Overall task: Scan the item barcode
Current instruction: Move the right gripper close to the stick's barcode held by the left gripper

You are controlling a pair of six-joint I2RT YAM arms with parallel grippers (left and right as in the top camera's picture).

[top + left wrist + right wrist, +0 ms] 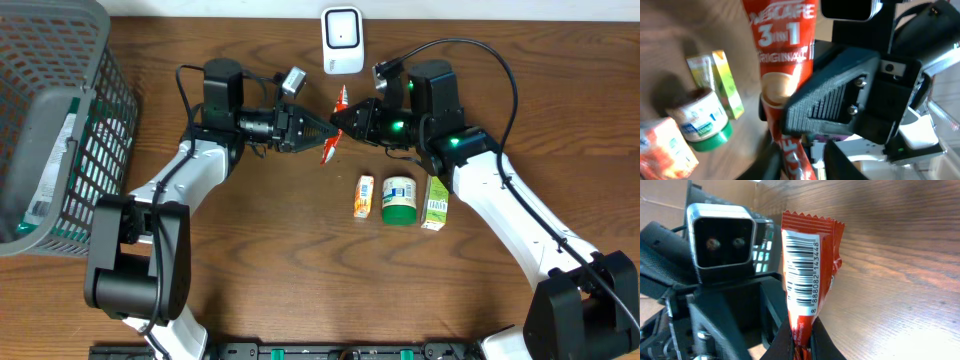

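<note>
The item is a red Nescafe 3-in-1 sachet (333,130), held in the air between both grippers at the table's back middle. My right gripper (341,119) is shut on the middle of it, and in the right wrist view its fingers (801,341) pinch the sachet (807,265) with the barcode (801,272) facing the camera. My left gripper (322,131) stands open around it near the middle. In the left wrist view the sachet (785,75) lies against one finger (800,162) with a gap to the other. The white scanner (342,40) stands just behind.
A grey mesh basket (60,120) fills the far left. In front of the grippers lie an orange packet (364,197), a green-lidded cup (398,200) and a green carton (435,202), also in the left wrist view as the cup (702,122) and carton (727,85).
</note>
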